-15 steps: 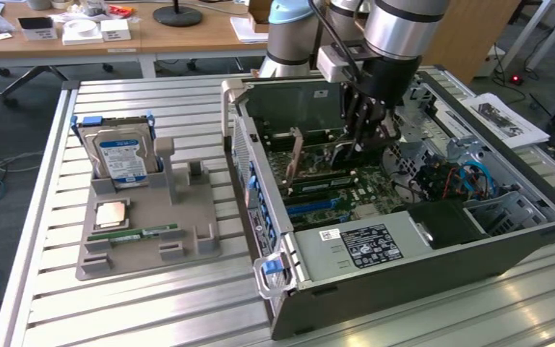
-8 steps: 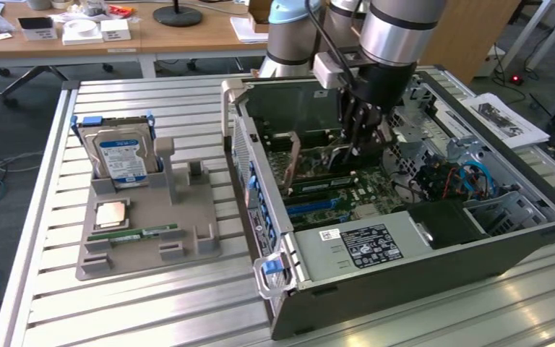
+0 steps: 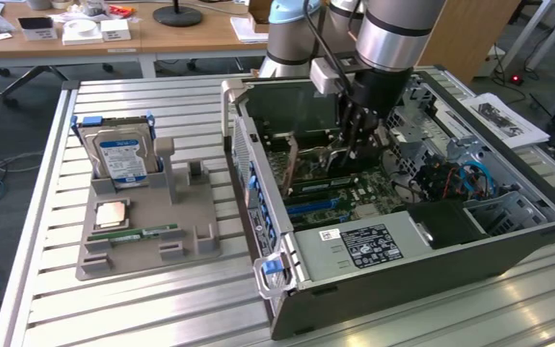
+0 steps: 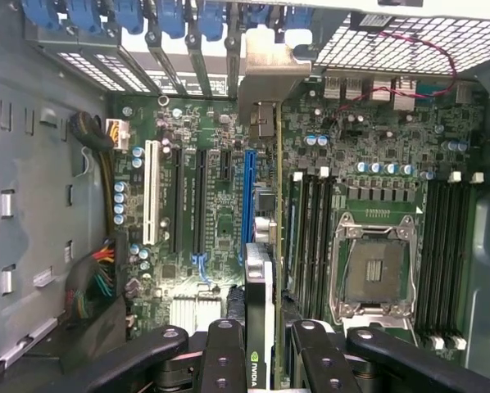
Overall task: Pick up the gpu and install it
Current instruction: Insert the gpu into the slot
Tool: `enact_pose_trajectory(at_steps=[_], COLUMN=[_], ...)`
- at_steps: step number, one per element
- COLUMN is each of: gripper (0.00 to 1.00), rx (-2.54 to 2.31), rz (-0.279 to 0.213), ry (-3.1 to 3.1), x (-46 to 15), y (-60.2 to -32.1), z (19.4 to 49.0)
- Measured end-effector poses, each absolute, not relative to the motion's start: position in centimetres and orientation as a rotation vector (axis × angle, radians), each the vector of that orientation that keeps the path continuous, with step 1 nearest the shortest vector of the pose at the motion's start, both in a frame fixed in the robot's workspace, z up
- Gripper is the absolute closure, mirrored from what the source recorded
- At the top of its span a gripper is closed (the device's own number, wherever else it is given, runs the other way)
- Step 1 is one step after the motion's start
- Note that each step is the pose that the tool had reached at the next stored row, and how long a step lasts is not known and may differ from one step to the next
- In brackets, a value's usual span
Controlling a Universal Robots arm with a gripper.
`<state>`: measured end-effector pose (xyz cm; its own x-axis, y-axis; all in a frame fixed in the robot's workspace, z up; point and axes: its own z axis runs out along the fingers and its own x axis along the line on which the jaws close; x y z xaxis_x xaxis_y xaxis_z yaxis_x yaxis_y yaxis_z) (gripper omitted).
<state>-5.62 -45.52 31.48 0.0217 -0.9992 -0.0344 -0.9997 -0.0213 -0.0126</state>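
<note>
the gripper [image 3: 351,148] reaches down from the arm into the open computer case [image 3: 432,253], which lies on its side on the slatted metal bench [image 3: 162,311]. the jaws are clamped on the gpu [image 4: 260,286], one on each flat side of the card.

in the wrist view the gpu stands on edge between the jaws, with a green logo on the end nearest the camera. the card runs along the motherboard [image 4: 220,221] just beside the long blue expansion slot [image 4: 248,196]. its silvery metal bracket [image 4: 269,78] sits at the rear slot openings of the case, below a row of blue retaining clips [image 4: 171,16]. whether the card's connector edge is seated in a slot cannot be told. on the other side of the card lie a bank of memory slots [image 4: 310,237] and the open cpu socket [image 4: 374,266].

on the exterior view's left, well apart from the case, a grey parts holder [image 3: 191,249] rests on the bench. it carries a blue-labelled hard drive [image 3: 123,155] standing upright at its far end, a small square processor [image 3: 112,213] and a green ram stick [image 3: 147,233] lying flat nearer the camera.
</note>
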Motion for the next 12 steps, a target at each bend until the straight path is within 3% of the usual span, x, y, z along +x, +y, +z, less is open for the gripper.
enact_pose_trajectory(at_steps=[12], gripper=[0.73], rx=[-2.221], rz=[0.025], ry=[2.174], x=[-5.8], y=[-45.5], z=[30.0])
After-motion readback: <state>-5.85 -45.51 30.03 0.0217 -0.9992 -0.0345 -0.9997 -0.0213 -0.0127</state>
